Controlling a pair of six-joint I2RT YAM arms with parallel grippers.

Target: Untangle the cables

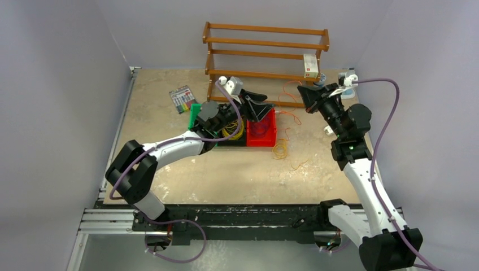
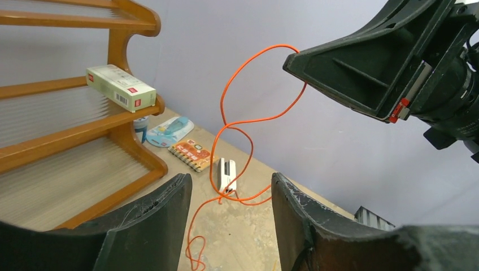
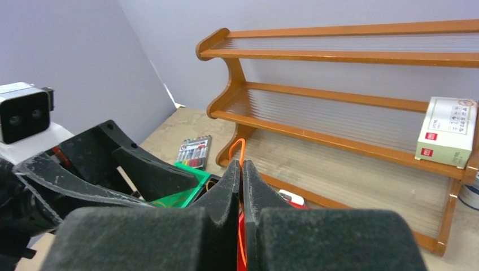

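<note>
Robot lab: enclosed table point(image 1: 237, 175), aluminium rail point(image 1: 107, 220)

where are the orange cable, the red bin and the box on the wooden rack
orange cable point(image 2: 222, 107), left wrist view, upright stretch of its loop
red bin point(image 1: 273, 133), top view, its right wall
box point(image 3: 446, 131), right wrist view, middle of its face

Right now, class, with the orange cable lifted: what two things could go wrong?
The shut right claw pinches only the thin orange wire cable at its loop tip; it may slip.
The hanging strand crosses itself; pulling higher could tighten a knot or drag the small white object beside it.
</note>
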